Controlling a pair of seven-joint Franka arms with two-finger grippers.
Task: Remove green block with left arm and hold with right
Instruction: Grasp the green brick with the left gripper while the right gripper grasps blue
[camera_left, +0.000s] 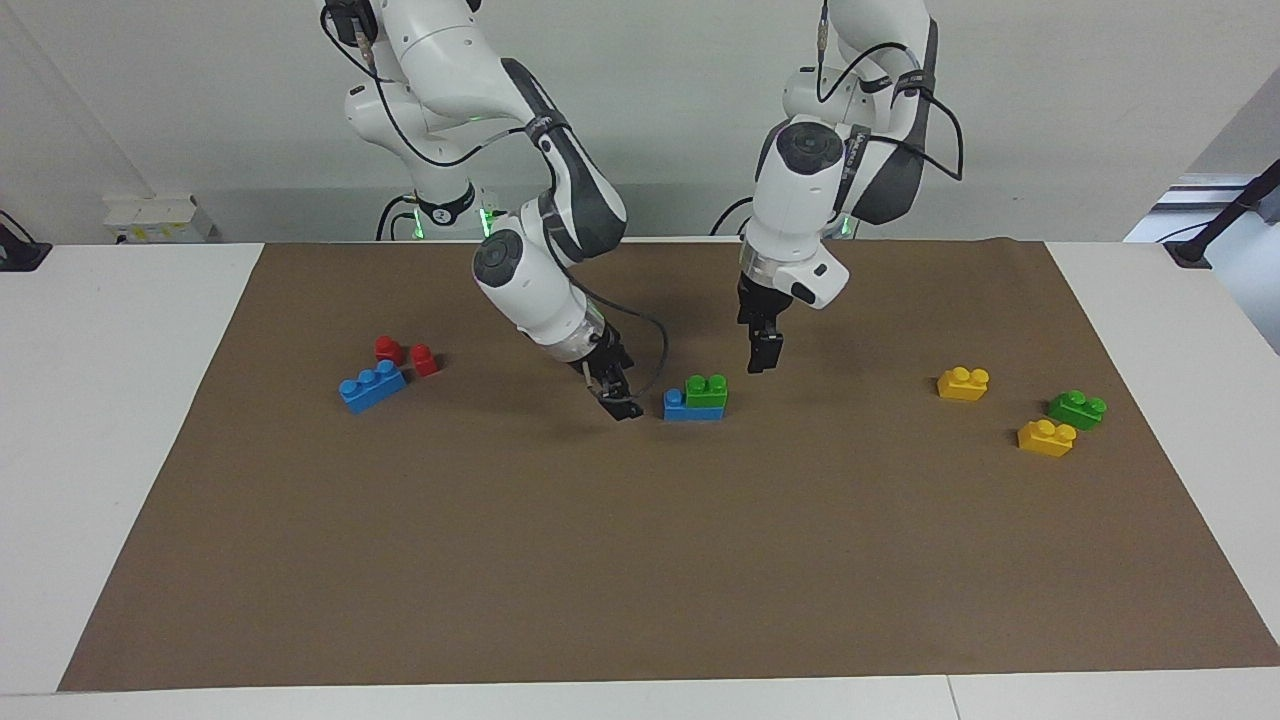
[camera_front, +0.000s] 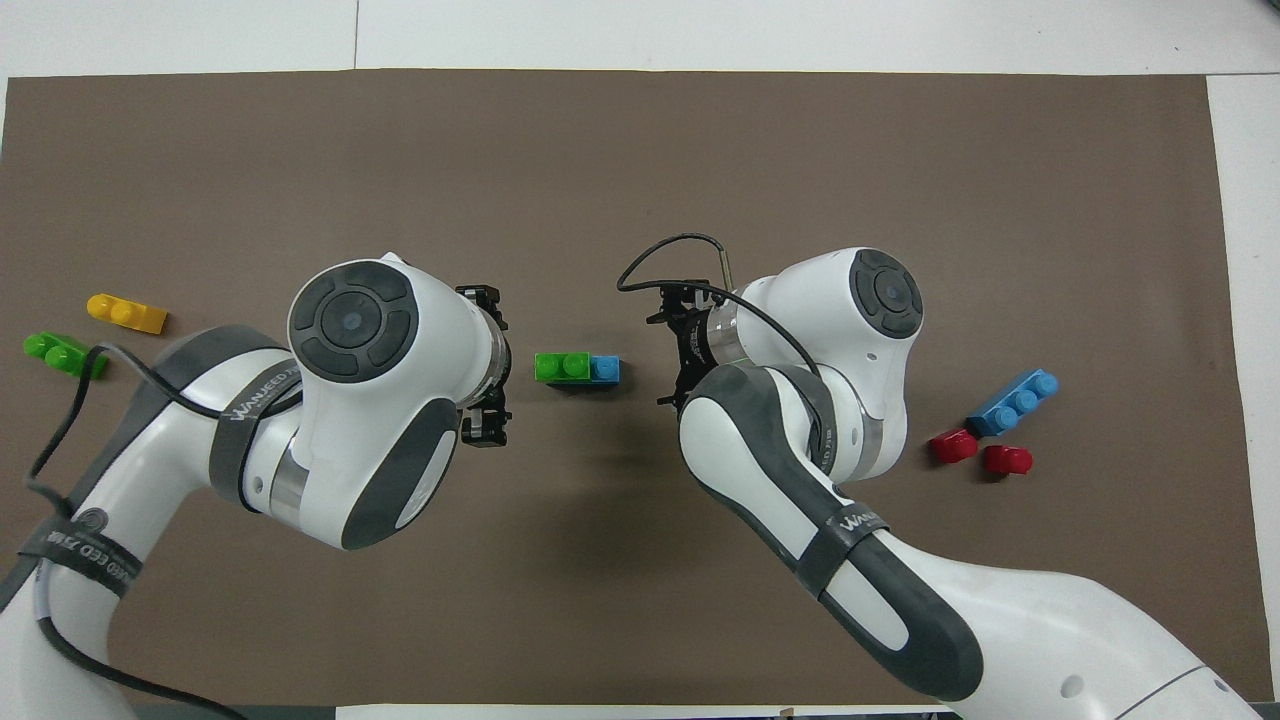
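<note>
Looking at the middle of the mat (camera_left: 640, 560), you had the green block (camera_left: 707, 391) seated on a blue brick (camera_left: 680, 405), its long axis running between the arms' ends; the right gripper (camera_left: 622, 402) stood low just beside the blue end, the left gripper (camera_left: 765, 355) near the green end, both empty; how far open, I cannot tell.
</note>
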